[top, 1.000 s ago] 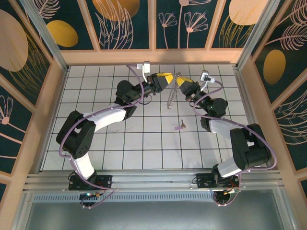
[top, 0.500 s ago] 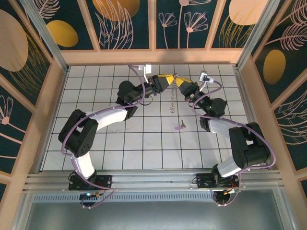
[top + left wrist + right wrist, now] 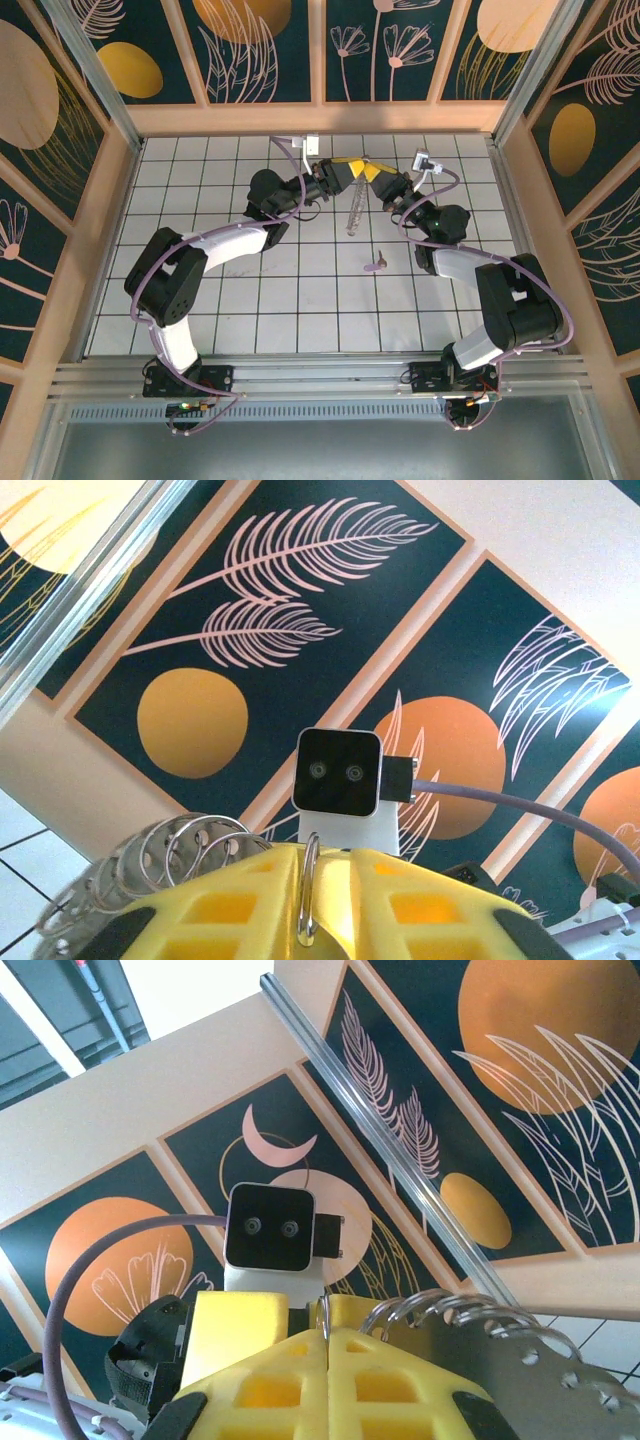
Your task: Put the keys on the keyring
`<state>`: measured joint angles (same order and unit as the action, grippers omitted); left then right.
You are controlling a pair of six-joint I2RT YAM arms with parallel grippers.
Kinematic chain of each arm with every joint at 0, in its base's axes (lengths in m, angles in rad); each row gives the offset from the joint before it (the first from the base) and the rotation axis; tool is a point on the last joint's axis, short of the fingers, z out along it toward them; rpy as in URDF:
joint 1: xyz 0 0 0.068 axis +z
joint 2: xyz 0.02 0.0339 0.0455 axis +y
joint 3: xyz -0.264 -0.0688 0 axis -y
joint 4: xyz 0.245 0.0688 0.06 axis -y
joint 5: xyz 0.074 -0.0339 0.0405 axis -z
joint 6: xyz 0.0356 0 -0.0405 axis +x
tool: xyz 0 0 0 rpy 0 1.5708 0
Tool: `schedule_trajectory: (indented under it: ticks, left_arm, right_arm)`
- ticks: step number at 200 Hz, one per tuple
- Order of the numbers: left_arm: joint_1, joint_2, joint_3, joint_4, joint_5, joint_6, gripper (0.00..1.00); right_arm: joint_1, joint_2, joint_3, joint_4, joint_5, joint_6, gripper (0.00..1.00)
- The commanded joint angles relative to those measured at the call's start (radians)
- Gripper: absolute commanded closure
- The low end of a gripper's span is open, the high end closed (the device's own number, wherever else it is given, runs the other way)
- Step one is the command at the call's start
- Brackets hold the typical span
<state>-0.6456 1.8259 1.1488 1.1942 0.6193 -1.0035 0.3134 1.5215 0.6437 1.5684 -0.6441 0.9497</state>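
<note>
Surface [image 3: 200,300]: white tiles, leaf-print panels [image 3: 260,50] around.
Key [image 3: 375,265]: loose on a tile, unthreaded.
Keyring [image 3: 354,208]: hanging above tiles, pinched by the right end effector only.
Left end effector [image 3: 351,170]: closing on keyring.
Right end effector [image 3: 374,173]: clamped on keyring.

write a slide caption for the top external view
Left gripper and right gripper meet at the dangling keyring; the key lies loose on the tiles nearby.

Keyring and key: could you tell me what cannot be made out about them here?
- Top view: the key is too small to show its hole or teeth.
- Left wrist view: yellow fingers hide the lower coils of the keyring.
- Right wrist view: the keyring runs off the bottom edge.
</note>
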Motion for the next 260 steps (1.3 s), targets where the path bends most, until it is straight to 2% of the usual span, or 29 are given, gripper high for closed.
schedule_trajectory:
  ticks: [1,28,40,58,65,74,111,145,208,260]
  left_arm:
    - [-0.006,0.012,0.031,0.055,0.011,-0.008,0.85]
    - [-0.007,0.014,0.034,0.054,0.017,-0.006,1.00]
    - [-0.008,0.013,0.034,0.048,0.019,0.000,1.00]
    - [-0.006,0.002,0.035,0.023,0.027,0.031,1.00]
    - [-0.006,-0.006,0.038,-0.003,0.031,0.055,1.00]
    - [-0.006,-0.021,0.042,-0.049,0.032,0.096,1.00]
    - [-0.005,-0.058,0.097,-0.234,0.096,0.253,1.00]
    - [-0.005,-0.059,0.168,-0.373,0.191,0.370,1.00]
    - [-0.005,-0.054,0.284,-0.613,0.322,0.547,1.00]
    - [-0.006,-0.043,0.336,-0.728,0.384,0.619,1.00]
  right_arm:
    - [0.010,0.005,0.027,0.082,0.009,0.006,1.00]
    - [0.011,0.008,0.031,0.075,0.000,0.008,1.00]
    - [0.008,0.004,0.036,0.056,-0.012,0.006,1.00]
    - [-0.021,-0.021,0.025,0.021,-0.024,0.006,0.63]
    - [-0.039,-0.040,0.010,0.012,-0.024,0.008,0.56]
    - [-0.068,-0.068,-0.012,0.001,-0.027,0.008,0.53]
    - [-0.160,-0.207,-0.063,-0.155,-0.074,-0.058,0.50]
    - [-0.175,-0.291,-0.057,-0.334,-0.129,-0.165,0.50]
    - [-0.178,-0.308,-0.037,-0.387,-0.264,-0.219,0.54]
    - [-0.177,-0.308,-0.030,-0.420,-0.298,-0.252,0.61]
